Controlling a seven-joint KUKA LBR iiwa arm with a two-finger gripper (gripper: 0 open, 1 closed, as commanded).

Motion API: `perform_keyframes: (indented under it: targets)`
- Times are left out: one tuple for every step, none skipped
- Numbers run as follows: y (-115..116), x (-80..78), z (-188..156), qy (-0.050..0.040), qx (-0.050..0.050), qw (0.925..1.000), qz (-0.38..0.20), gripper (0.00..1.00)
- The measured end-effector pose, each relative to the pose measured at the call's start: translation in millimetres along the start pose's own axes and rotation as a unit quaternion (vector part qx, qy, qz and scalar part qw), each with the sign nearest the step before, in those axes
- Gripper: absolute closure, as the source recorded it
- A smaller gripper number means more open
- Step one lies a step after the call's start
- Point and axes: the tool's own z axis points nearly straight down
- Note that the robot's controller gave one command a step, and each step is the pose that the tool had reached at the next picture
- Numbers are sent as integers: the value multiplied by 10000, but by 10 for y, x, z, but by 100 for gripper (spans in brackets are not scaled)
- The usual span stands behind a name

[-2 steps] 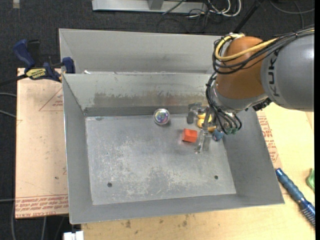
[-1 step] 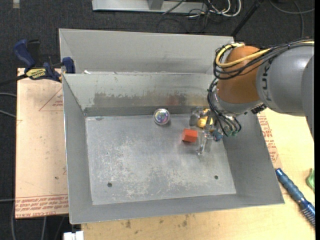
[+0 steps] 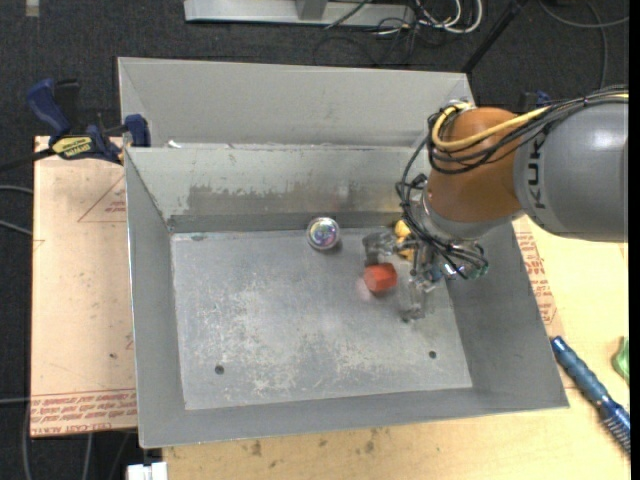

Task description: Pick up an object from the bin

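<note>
Small red chunk (image 3: 378, 279) lies right of the bin's (image 3: 280, 348) centre, nearer the back wall, just beside the gripper (image 3: 413, 306) (open or clenched: can't tell); probably light and rigid, so pinch across its middle.

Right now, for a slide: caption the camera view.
Pincer down in bin, beside red lump; shiny ball by back wall.

Even overhead light; mild glare on bin (image 3: 300, 108) back wall, shadows soft, surroundings dim.
</note>
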Motion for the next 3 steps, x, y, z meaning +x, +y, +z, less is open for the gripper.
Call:
perform_keyframes:
  targets:
    - [-6,-3,-9,-6,2,10000,6,100]
    - [-3,-2,-5,-5,-2,10000,6,0]
    - [519,390,1,4,-7,9829,-1839,0]
